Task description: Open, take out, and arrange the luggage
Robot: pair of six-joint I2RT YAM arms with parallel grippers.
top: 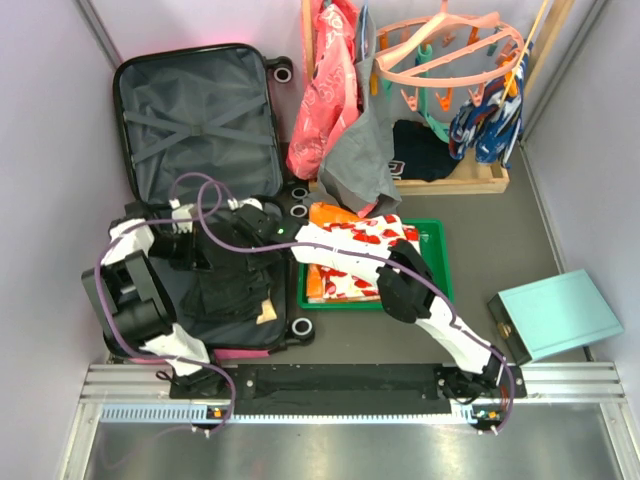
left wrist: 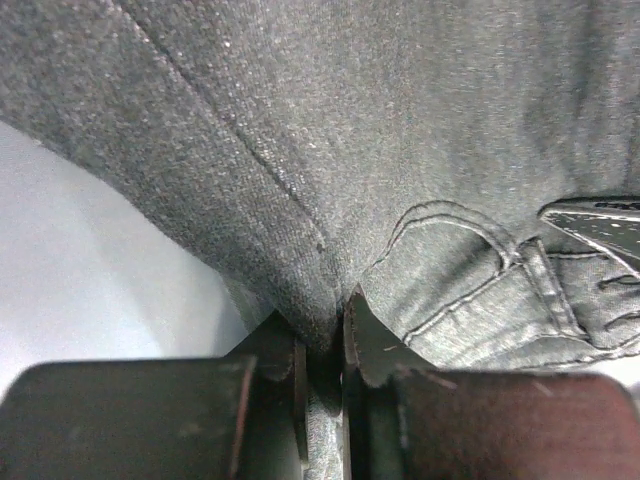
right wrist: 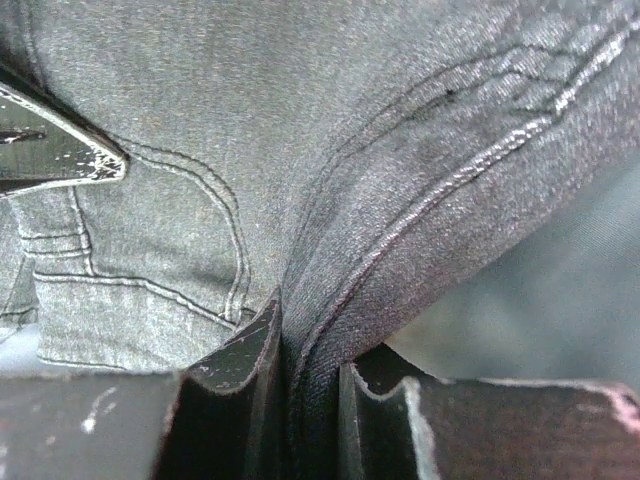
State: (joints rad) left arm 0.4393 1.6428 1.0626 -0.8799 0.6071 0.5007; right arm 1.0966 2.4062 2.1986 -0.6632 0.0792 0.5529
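The luggage (top: 195,120) lies wide open on the tabletop (top: 500,235), its strapped grey lid flat. Over its near half, the left end effector (left wrist: 322,345) is clamped on a fold of dark grey jeans (left wrist: 300,120). The right end effector (right wrist: 300,345) pinches the same jeans at the luggage's right edge.

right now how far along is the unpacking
Done: the suitcase lies open, and red-and-white clothes sit in the green tray. In hand: left gripper and right gripper each pinch a fold of dark jeans. Left: dark clothing in the suitcase's near half has yet to come out.
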